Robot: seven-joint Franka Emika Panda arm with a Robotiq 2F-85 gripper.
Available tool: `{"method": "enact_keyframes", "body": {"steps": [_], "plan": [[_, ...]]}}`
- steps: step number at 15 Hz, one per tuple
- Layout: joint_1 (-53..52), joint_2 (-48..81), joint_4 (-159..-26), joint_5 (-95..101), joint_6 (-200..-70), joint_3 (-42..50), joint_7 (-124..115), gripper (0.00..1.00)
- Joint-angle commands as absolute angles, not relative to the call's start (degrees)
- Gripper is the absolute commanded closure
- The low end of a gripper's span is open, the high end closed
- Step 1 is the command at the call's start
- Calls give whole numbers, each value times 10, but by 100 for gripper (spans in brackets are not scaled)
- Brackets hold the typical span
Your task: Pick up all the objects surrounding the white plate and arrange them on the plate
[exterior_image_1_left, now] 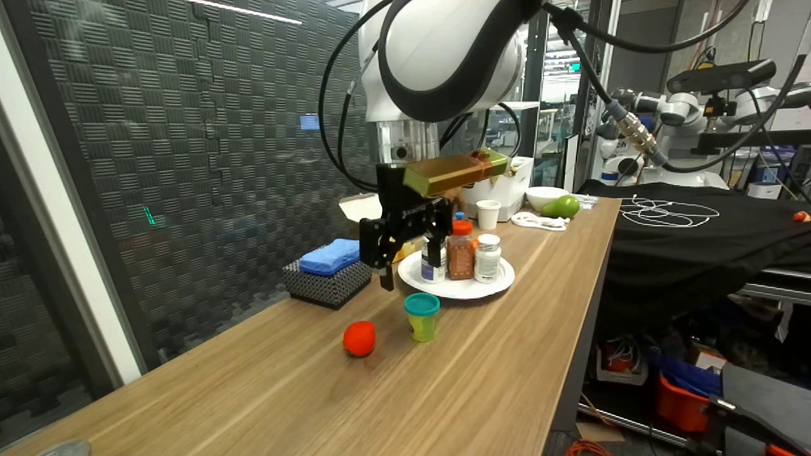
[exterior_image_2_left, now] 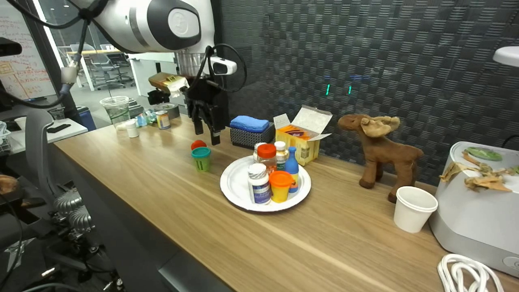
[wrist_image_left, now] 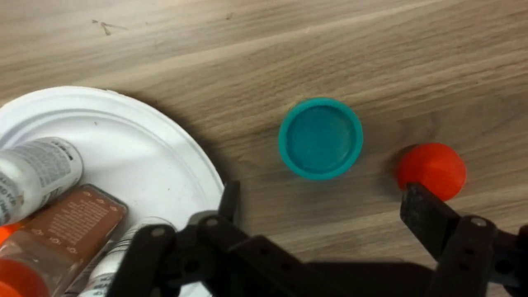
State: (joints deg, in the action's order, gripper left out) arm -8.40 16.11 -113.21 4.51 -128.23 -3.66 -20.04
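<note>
Over the wood-grained table (exterior_image_1_left: pixel 304 405), the glossy white Panda arm (exterior_image_1_left: pixel 437 54) points its gripper (wrist_image_left: pixel 324 200) down, jaws wide apart. The round white plate (exterior_image_2_left: pixel 236 186) bears a red-lidded jar (exterior_image_1_left: pixel 460 256) and pill bottles (exterior_image_2_left: pixel 260 188); the tapered teal-lidded tub (exterior_image_1_left: pixel 422 320) and red ball (exterior_image_1_left: pixel 359 339) sit nearby.

Pill bottles (exterior_image_2_left: pixel 259 186) around spice jar (exterior_image_1_left: pixel 460 258) on plate (exterior_image_2_left: pixel 235 184), tub (wrist_image_left: pixel 320 139) between plate and ball (wrist_image_left: pixel 433 168), carton (exterior_image_2_left: pixel 298 148) near wall edge of bench (exterior_image_2_left: pixel 348 227)
</note>
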Motion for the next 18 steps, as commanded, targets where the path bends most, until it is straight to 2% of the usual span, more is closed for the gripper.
{"method": "enact_keyframes", "body": {"steps": [1, 17, 18], "plan": [[-88, 147, -1157, 40, -1300, -40, -182, 0], [-85, 175, -1157, 27, -1291, -47, -126, 0], [-87, 177, -1156, 31, -1293, -47, -127, 25]]}}
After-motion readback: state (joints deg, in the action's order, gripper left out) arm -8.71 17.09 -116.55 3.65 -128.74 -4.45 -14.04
